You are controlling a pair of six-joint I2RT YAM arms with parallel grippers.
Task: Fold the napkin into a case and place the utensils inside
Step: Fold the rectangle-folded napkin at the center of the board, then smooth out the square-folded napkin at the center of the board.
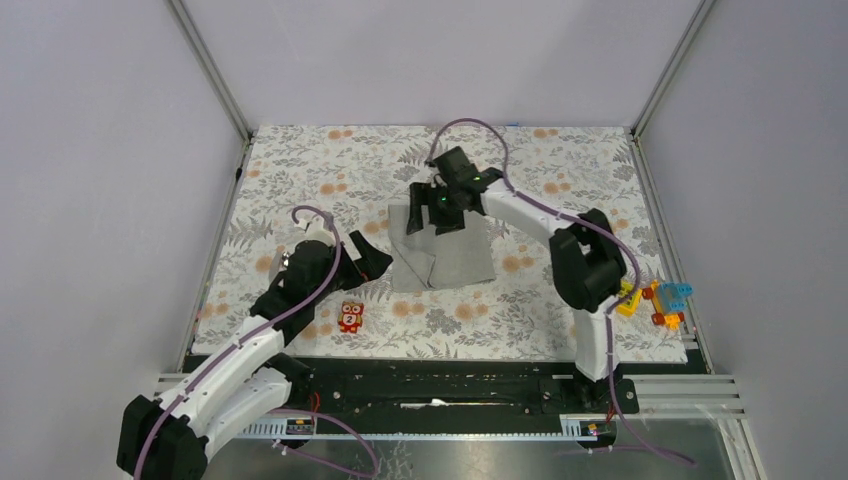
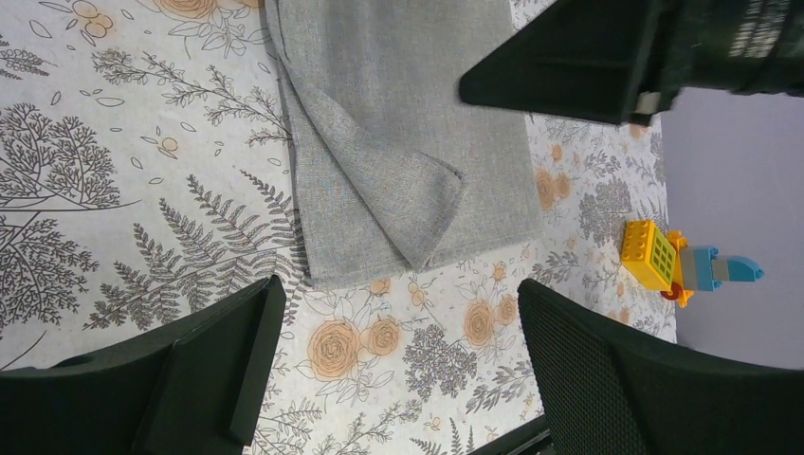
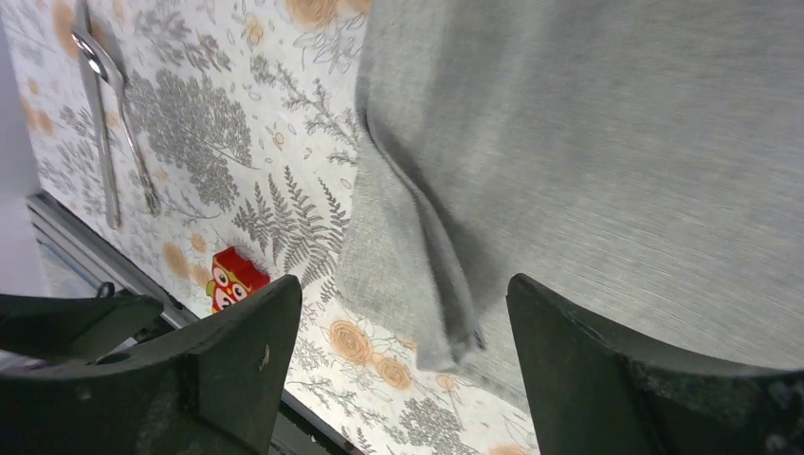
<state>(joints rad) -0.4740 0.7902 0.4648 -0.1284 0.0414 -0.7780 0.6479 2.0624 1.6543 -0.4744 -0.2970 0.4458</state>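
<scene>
Landmark: the napkin (image 1: 460, 262), plain light-grey cloth lying near the middle of the floral table cover (image 1: 300, 170). I place everything else from it.

Napkin state: partly folded. In the left wrist view a loose pointed flap (image 2: 398, 194) lies back over the main sheet, and the left side is doubled into a ridge. It is not a narrow strip; most of it is still one broad layer.

Right gripper (image 1: 432, 212): over the far edge of the napkin. In its own wrist view the jaws stand wide apart with grey cloth filling the gap below them. I see nothing pinched, and I cannot tell whether a fingertip touches the cloth.

Left gripper (image 1: 372, 258): just beside the napkin's left edge, toward its near corner. The jaws are spread wide and hold nothing; only table cover and the napkin's near edge show between them.

Utensils: seen clearly only from the right wrist, well apart from the napkin on its left. The spoon (image 3: 121, 123) and the straight handle (image 3: 98, 133) lie side by side on the cover, outside the cloth.

Red owl toy (image 1: 350, 317): near the napkin's near-left corner, not touching it.

Yellow studded block (image 2: 649, 254): well apart to the napkin's right, touching an orange piece.
</scene>
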